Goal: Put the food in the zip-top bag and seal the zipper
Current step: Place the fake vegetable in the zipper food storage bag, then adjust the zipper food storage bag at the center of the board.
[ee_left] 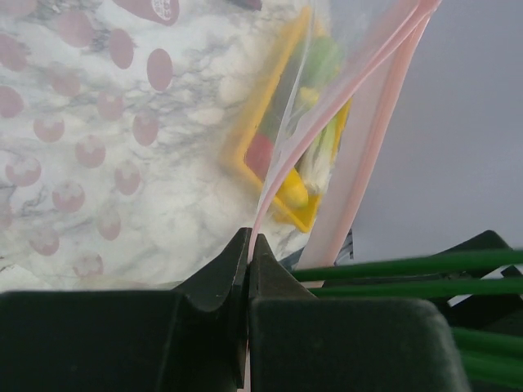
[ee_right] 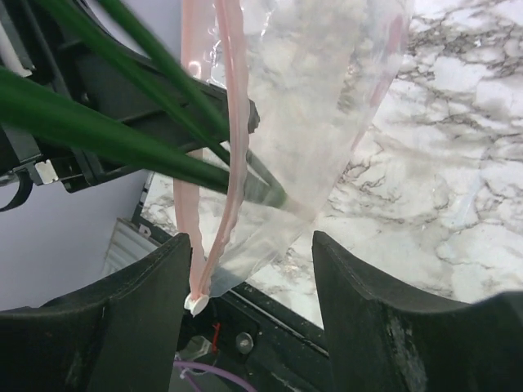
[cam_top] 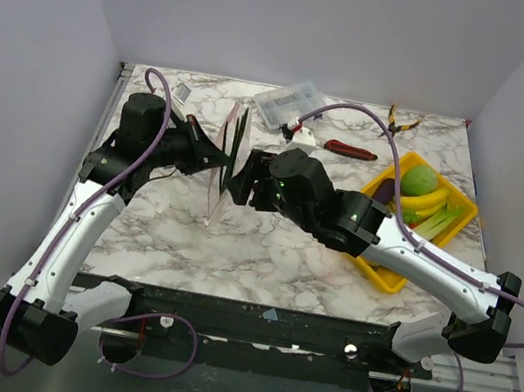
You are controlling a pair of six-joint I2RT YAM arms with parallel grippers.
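The zip-top bag hangs upright over the table's middle, clear with a pink zipper along its open mouth. My left gripper is shut on that pink strip, and in the top view the left gripper is at the bag's upper left edge. Long dark green stalks of toy food run through the mouth into the bag, their ends sticking out. My right gripper is open, with the bag's lower mouth corner hanging between its fingers untouched. More food lies in the yellow tray: a green ball, a yellow piece, celery.
The yellow tray sits at the right, close behind my right forearm. At the back stand a rigid clear box, a red-handled tool and yellow-handled pliers. White walls close in the back and both sides.
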